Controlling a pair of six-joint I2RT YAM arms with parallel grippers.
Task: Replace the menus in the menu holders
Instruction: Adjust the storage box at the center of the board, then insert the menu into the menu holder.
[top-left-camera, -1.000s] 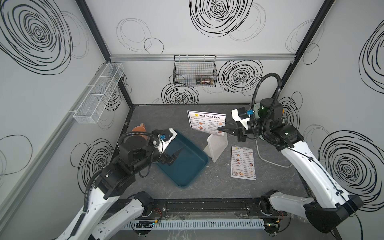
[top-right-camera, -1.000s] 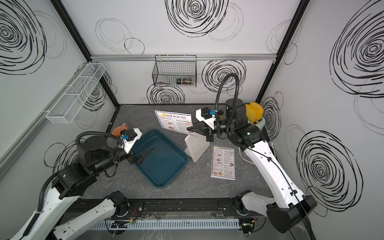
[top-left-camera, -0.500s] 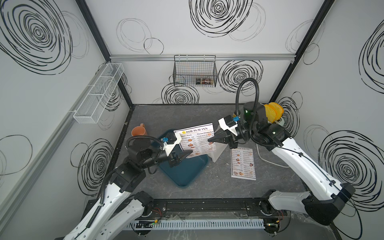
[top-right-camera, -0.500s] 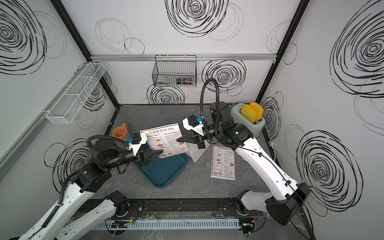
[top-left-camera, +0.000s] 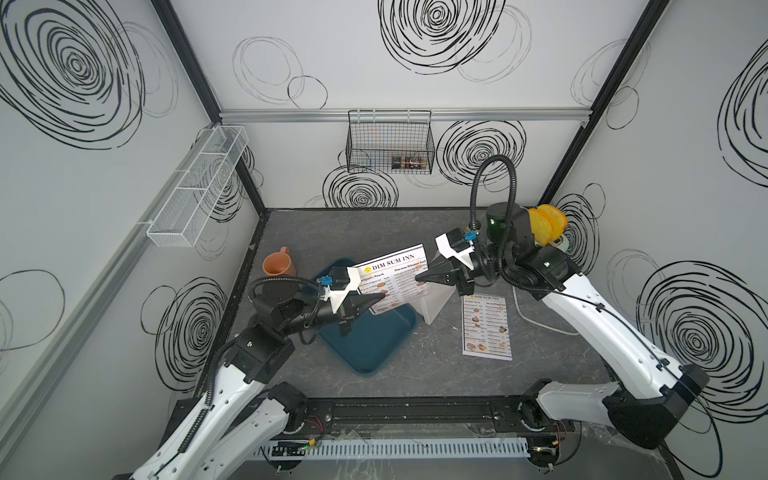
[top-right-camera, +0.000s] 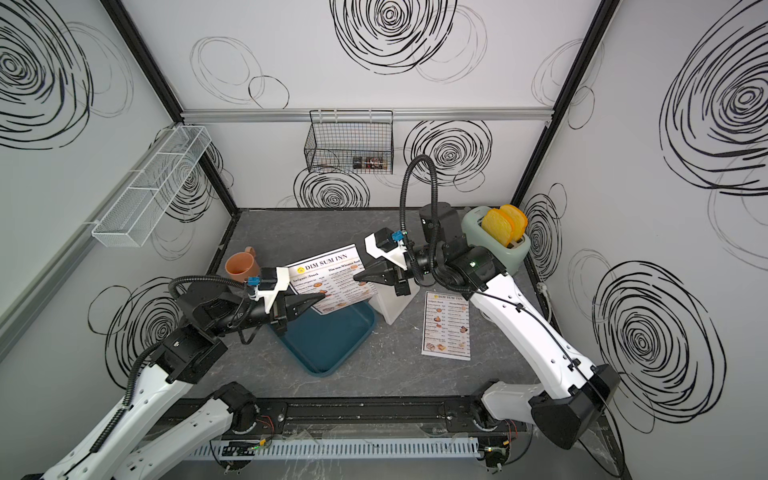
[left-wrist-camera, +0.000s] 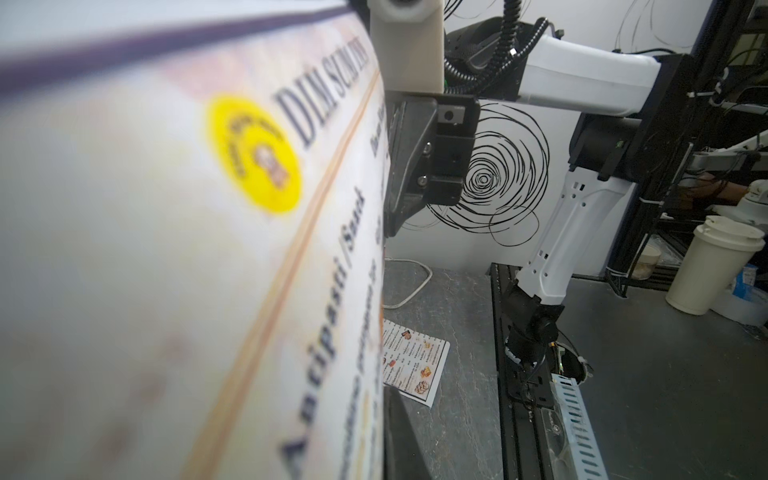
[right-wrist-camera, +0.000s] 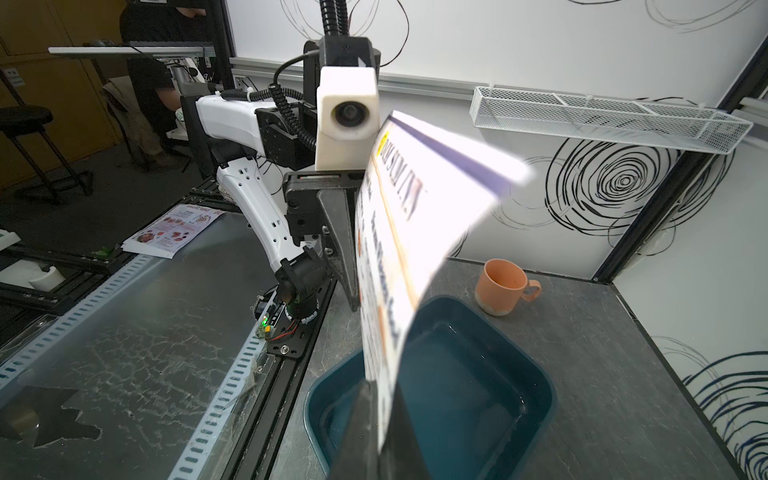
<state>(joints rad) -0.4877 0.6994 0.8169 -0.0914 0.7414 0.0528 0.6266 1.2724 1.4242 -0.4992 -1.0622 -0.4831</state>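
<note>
White glossy rectangular menu (top-left-camera: 395, 275), slightly bowed: we find left tool (top-left-camera: 381, 296) and right tool (top-left-camera: 418, 277) both clamped on its opposite edges.

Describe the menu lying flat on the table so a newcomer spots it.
On the grey table, look beside the white menu holder, on the right arm's side. The flat menu lies there face up. Its twin, the held menu, hangs over the teal tray, pinched by the left gripper and right gripper.
</note>
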